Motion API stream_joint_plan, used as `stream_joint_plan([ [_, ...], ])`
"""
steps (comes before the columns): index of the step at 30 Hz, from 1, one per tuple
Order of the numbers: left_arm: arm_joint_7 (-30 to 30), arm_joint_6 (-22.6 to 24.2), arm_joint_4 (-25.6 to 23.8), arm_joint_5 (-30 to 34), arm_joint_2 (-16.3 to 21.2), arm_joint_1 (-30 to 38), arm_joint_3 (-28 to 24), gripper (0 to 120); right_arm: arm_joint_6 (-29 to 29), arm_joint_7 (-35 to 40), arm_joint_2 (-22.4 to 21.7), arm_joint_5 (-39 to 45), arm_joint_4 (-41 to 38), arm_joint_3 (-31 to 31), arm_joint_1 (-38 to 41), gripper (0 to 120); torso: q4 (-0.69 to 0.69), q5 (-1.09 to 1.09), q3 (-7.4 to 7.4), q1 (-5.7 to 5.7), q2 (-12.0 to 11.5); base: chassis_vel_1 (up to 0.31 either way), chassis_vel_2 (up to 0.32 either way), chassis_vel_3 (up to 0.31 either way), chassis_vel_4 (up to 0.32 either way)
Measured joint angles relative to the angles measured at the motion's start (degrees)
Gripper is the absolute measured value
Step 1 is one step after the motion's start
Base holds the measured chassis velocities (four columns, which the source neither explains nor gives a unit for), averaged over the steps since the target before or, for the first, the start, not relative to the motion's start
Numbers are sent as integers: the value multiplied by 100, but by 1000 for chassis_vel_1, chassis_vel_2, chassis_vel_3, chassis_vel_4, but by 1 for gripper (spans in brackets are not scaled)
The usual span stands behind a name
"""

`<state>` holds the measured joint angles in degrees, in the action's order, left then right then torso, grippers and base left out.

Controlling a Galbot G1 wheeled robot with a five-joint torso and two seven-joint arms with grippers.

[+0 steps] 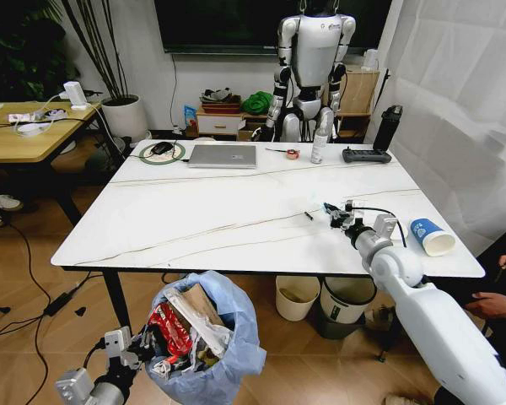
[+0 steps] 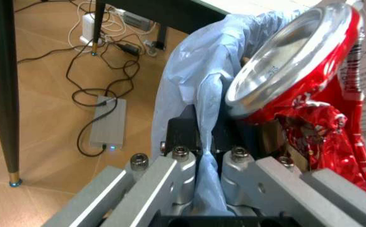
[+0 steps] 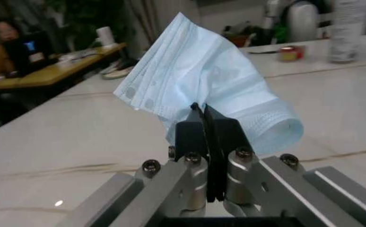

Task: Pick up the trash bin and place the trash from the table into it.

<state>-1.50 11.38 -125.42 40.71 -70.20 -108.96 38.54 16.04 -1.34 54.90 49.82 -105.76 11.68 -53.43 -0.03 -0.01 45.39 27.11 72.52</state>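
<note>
One trash bin (image 1: pixel 204 346) hangs just below the table's near edge, its blue bag pinched at the rim by the clenched left gripper (image 1: pixel 133 348). Inside it are a crushed red can (image 2: pixel 296 80), brown cardboard (image 1: pixel 194 302) and a few wrappers, too jumbled to count. Over the table (image 1: pixel 236 211), the right gripper (image 1: pixel 337 215) is clamped on one pale-blue mask (image 3: pixel 202 90), held just above the marble. One blue-white paper cup (image 1: pixel 431 237) lies on its side near the right edge. Beneath the table stand two more bins: a cream bin (image 1: pixel 297 297) and a dark bin (image 1: pixel 347 299).
</note>
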Motion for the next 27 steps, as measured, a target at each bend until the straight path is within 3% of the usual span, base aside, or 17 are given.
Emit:
stream_joint_plan([
  [3,0,0,-67,18,-5,-30,11,0,-105,-148,-317,411,-1237,-549,-358,0,1,-1,-1,0,0,0,0,0,0],
  [5,0,0,-81,21,-4,-35,17,0,-140,-182,-375,509,-1459,-708,-411,0,1,0,-1,-1,0,0,0,0,0],
  [9,0,1,-116,24,-6,-27,35,0,-428,-351,-564,794,-2068,-1714,-456,0,1,-1,-1,-1,0,0,0,0,0],
  [11,0,2,-141,24,-10,-21,38,0,-502,-378,-561,909,-2134,-2202,-393,0,2,0,0,0,0,0,0,0,0],
  [16,7,2,-190,20,-33,-34,49,0,-468,-243,-373,1226,-2021,-2676,-385,0,2,1,0,0,0,0,0,0,0],
  [27,27,-1,-189,-7,-85,6,-3,0,-237,-55,-110,1704,-1515,-2687,-604,0,1,0,0,0,-1,0,0,0,0],
])
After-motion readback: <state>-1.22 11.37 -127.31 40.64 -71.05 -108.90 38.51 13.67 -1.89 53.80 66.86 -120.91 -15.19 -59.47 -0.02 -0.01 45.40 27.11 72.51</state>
